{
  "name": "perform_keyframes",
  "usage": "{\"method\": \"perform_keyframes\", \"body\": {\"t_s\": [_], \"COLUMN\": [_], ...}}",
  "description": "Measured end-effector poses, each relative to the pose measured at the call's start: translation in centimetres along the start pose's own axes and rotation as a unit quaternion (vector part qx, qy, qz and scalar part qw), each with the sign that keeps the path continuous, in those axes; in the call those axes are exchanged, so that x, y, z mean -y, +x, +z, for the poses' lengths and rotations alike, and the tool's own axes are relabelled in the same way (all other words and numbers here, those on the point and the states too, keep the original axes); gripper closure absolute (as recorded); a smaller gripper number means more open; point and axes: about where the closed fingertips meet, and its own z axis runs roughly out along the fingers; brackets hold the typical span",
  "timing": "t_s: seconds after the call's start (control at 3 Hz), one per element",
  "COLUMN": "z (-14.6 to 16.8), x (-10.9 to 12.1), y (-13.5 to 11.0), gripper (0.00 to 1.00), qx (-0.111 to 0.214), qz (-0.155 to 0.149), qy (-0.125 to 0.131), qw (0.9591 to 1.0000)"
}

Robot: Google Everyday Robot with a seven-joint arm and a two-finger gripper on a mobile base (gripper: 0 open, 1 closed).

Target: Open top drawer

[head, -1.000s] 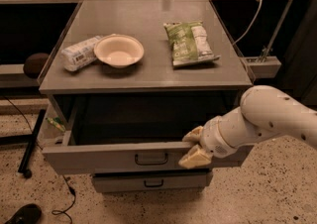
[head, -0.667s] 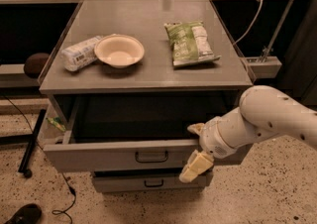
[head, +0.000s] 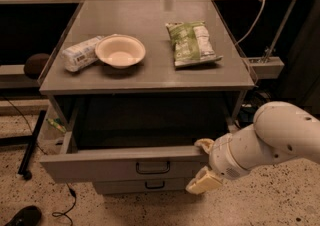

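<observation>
The top drawer (head: 115, 166) of the grey metal cabinet stands pulled out towards me, its dark tray (head: 150, 122) exposed. Its flat front carries a small dark pull handle (head: 152, 168). My gripper (head: 204, 164) is at the right end of the drawer front, on the end of my white arm (head: 272, 142). Its fingers are spread apart: the upper fingertip (head: 203, 144) rests at the front's top rim, and the lower fingertip (head: 202, 182) hangs in front of and below the drawer front. It holds nothing.
A narrower drawer front (head: 145, 186) sits below. On the cabinet top (head: 150, 20) lie a white bowl (head: 120, 51), a white wrapped packet (head: 80, 54) and a green chip bag (head: 192, 42). A dark shoe (head: 22, 216) and cable lie on the floor at left.
The gripper's fingers, wider apart at the drawer front one second ago, are closing; the lower finger still hangs below the front. The drawer stays pulled out.
</observation>
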Motion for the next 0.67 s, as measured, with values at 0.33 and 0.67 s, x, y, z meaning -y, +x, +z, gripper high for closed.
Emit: {"method": "perform_keyframes", "body": {"t_s": [0.33,0.67], "z": [-0.2,-0.9], "x": [0.0,-2.7], "y": [-0.1,0.8], "gripper": [0.65,0.89], "qx": [0.0,-0.009], "qz": [0.0,-0.001], "qy": [0.0,-0.009], "qw": [1.0,0.9999]}}
